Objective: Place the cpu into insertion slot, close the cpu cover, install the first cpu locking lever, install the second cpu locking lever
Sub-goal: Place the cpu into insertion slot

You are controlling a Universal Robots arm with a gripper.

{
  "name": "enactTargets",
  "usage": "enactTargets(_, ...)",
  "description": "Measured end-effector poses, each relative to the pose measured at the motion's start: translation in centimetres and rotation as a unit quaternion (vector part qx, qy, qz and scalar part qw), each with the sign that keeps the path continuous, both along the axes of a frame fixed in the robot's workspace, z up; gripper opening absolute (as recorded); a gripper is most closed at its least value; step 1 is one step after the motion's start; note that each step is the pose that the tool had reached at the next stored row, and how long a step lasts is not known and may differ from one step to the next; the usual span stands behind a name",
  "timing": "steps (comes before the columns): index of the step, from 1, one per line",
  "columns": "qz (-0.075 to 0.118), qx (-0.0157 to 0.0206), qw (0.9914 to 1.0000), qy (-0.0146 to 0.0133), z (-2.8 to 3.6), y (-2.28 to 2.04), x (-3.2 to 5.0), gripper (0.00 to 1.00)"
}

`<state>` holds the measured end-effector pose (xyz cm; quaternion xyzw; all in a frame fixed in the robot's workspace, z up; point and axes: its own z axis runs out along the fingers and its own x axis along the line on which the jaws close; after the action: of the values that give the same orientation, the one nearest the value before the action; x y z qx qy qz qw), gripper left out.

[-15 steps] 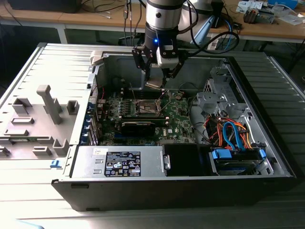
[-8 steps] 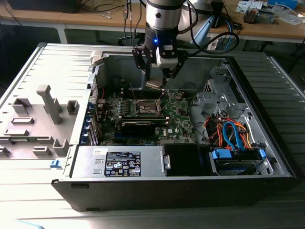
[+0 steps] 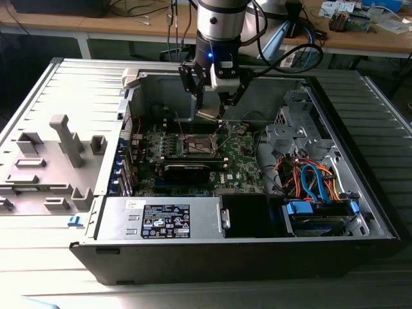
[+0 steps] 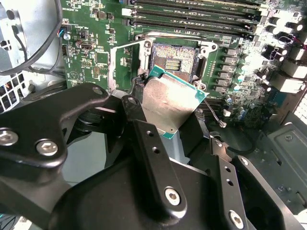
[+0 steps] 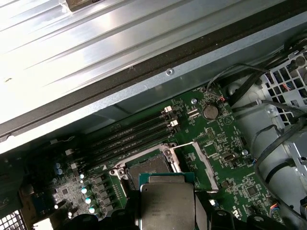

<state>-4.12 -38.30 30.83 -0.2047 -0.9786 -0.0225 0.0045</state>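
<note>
One chip in play: the gripper point(image 3: 211, 106) is clamped on the cpu point(image 4: 169, 101) by two opposite edges. It hangs just above centre in the exterior view, over the insertion slot point(image 4: 175, 56) and apart from it. The slot is bare, and the cpu cover point(image 5: 205, 165) stands open beside it.

Risks as I read them:
- The cpu looks skewed against the slot's outline in the second wrist view, so a straight drop could seat it cocked and damage the slot.
- The edge grip is thin, so a bump on the cover or the slot frame could make the chip slip.
- Corner keying can't be checked from these views. Wrong rotation means it won't sit flat.
</note>
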Motion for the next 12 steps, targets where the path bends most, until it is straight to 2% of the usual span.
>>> enactTargets(12,-0.014,0.0,0.9999,0.0,-0.05,0.0,0.0,0.55)
